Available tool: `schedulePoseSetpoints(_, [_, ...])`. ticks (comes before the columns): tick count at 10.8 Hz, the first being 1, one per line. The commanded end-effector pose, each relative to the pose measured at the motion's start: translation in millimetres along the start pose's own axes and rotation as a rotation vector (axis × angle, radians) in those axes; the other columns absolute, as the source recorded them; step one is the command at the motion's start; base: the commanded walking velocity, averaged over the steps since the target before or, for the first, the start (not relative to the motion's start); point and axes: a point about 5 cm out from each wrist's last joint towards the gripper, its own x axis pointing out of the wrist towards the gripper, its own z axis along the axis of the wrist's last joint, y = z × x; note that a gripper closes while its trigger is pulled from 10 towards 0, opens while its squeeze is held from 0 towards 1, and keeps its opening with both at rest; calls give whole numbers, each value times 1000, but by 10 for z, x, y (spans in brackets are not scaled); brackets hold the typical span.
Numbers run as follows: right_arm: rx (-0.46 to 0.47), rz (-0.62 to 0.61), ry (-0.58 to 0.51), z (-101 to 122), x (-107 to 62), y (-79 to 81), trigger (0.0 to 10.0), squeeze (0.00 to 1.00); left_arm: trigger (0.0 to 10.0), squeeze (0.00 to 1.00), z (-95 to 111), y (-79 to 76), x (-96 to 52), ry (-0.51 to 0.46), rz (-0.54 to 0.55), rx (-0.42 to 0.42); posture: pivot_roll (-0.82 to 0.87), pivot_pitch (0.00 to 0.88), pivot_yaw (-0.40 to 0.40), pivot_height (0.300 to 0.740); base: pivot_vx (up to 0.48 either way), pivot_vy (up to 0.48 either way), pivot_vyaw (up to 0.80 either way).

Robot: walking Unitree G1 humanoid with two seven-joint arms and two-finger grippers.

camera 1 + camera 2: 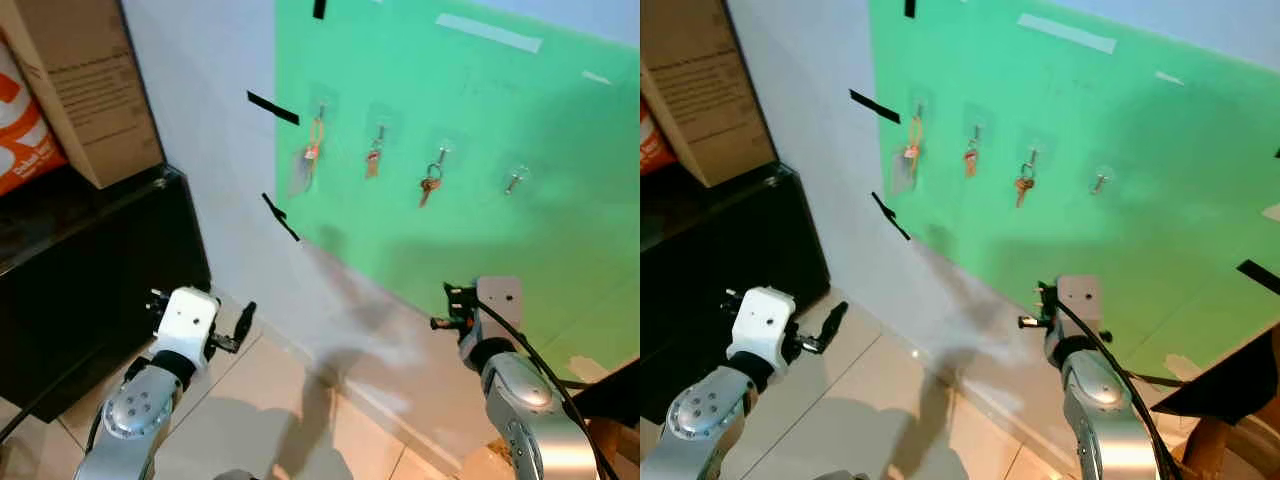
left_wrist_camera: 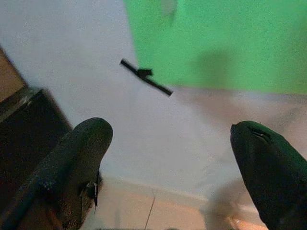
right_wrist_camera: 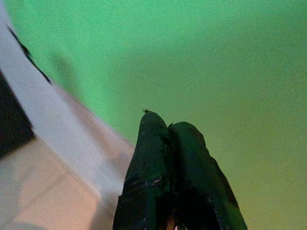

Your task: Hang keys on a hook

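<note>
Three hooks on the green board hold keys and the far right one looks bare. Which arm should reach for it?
Right, probably. The right gripper is raised beside the green board, below the bare hook, fingers shut. The left gripper hangs open low over the floor, off to the board's side.

A pale wall (image 1: 210, 130) carries a large green sheet (image 1: 500, 130) with strips of black tape (image 1: 272, 107) near its edge. Below lies a beige tiled floor (image 1: 290, 400). A black cabinet (image 1: 90, 270) stands beside the wall, with a cardboard box (image 1: 85, 85) on top.
</note>
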Motion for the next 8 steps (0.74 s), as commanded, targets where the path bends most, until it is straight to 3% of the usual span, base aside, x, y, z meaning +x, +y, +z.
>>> schedulePoseSetpoints(1, [-43,76,-36,53,16,71,10000,0,10000,0,144,-3,0,-68,-18,19,-45,0,-56,740,0,0,0])
schedulePoseSetpoints(2, [-55,85,-35,50,19,83,10000,0,10000,0,153,0,1,-73,-17,15,-45,0,-56,740,0,0,0])
schedulePoseSetpoints(3, [-65,123,-46,72,15,143,10000,0,10000,0,176,5,9,-75,-16,18,-50,0,-52,740,0,0,800])
schedulePoseSetpoints(4, [-65,161,-57,81,8,196,10000,549,10000,0,202,-3,15,-88,-19,15,-51,0,-50,740,0,0,800])
schedulePoseSetpoints(5, [-52,172,-55,74,7,204,10000,710,10000,0,208,-12,15,-94,-23,4,-51,0,-50,740,0,0,800])
schedulePoseSetpoints(6, [-46,175,-56,68,13,197,10000,1000,10000,0,214,-18,18,-97,-21,1,-45,0,-52,740,244,0,800])
schedulePoseSetpoints(8, [-48,197,-66,74,24,207,10000,1000,10000,0,239,-14,18,-106,-12,-11,-41,0,-52,740,302,0,800])
